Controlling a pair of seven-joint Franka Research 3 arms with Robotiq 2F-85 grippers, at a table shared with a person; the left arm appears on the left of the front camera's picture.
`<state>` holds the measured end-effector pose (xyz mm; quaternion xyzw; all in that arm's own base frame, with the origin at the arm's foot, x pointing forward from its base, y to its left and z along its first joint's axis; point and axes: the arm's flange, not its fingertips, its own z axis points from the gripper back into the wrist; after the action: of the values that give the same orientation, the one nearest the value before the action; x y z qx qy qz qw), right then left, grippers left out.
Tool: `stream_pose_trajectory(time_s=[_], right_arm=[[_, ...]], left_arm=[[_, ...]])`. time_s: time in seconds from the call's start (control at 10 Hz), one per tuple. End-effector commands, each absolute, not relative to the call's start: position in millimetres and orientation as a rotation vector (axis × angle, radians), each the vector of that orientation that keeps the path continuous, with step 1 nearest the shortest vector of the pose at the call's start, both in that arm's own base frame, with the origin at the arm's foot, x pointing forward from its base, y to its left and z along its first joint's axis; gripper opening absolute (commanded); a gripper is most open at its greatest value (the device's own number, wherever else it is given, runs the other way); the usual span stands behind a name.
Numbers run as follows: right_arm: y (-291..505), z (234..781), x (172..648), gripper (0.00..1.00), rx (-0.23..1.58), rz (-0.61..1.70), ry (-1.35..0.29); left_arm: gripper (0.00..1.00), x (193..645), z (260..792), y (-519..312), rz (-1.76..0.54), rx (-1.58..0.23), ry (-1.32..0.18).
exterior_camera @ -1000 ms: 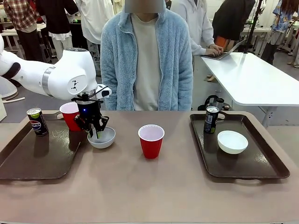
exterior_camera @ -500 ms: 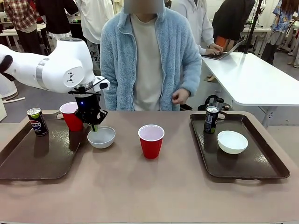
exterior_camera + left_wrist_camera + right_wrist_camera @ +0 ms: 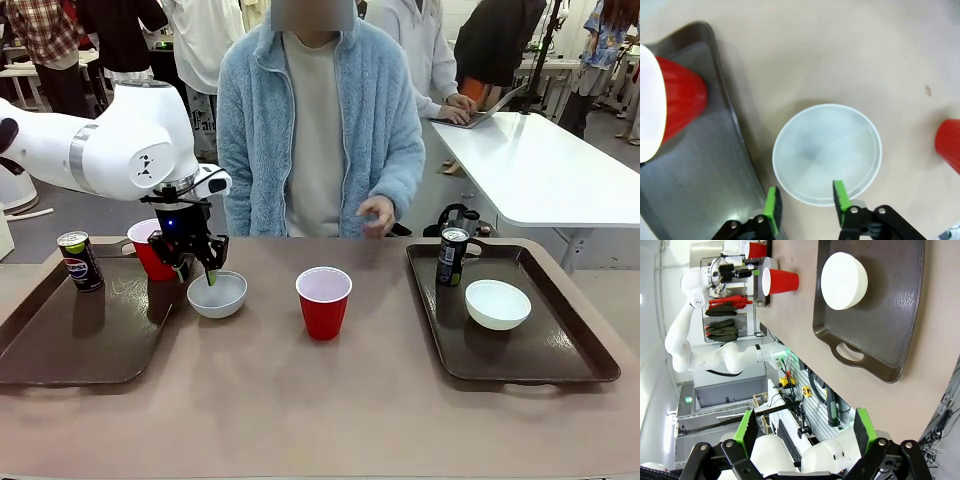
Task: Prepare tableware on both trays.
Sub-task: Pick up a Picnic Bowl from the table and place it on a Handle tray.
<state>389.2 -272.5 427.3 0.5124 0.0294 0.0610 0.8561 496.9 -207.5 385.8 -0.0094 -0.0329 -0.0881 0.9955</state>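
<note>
The left pincer (image 3: 198, 262) hangs over the upper-left rim of a white bowl (image 3: 218, 296), its jaws spread and gripping nothing. The bowl stands on the worktop (image 3: 300, 400) left of centre, just beside the left tray (image 3: 60, 340). The right pincer (image 3: 805, 432) gapes wide, empty.

Between the left tray (image 3: 70, 350) and right tray (image 3: 530, 352) stand a bowl (image 3: 226, 298) and cup (image 3: 323, 303).

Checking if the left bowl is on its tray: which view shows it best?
Left wrist view: straight down on the bowl, on the table beside the tray. Front view: side-on, under the left gripper. Right wrist view: a distant sliver.
</note>
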Motion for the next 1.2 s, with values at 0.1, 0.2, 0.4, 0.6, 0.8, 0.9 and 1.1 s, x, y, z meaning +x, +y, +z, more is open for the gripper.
stream_pose_trajectory(time_s=[0.1,0.2,0.4,0.6,0.8,0.9,1.1], right_arm=[[-269.5,426.9,385.9,1.0,1.064,0.117,0.066],[-269.5,426.9,385.9,1.0,1.064,0.117,0.066],[-269.5,426.9,385.9,1.0,1.064,0.117,0.066],[-269.5,426.9,385.9,1.0,1.064,0.117,0.066],[-269.5,426.9,385.9,1.0,1.064,0.117,0.066],[-269.5,426.9,385.9,1.0,1.064,0.117,0.066],[-269.5,426.9,385.9,1.0,1.064,0.117,0.066]], left_arm=[[0.89,505.8,370.7,-202.1,-0.17,0.012,-0.034],[0.89,509.2,365.2,-201.6,-0.164,0.012,-0.029],[0.89,514.3,354.0,-200.3,-0.152,0.002,-0.004],[0.31,517.4,346.7,-198.5,-0.146,-0.008,0.005],[0.0,519.8,342.9,-197.5,-0.144,-0.012,0.019],[0.29,519.3,343.3,-197.5,-0.143,-0.014,0.016],[0.0,519.3,343.6,-196.7,-0.143,-0.015,0.019]])
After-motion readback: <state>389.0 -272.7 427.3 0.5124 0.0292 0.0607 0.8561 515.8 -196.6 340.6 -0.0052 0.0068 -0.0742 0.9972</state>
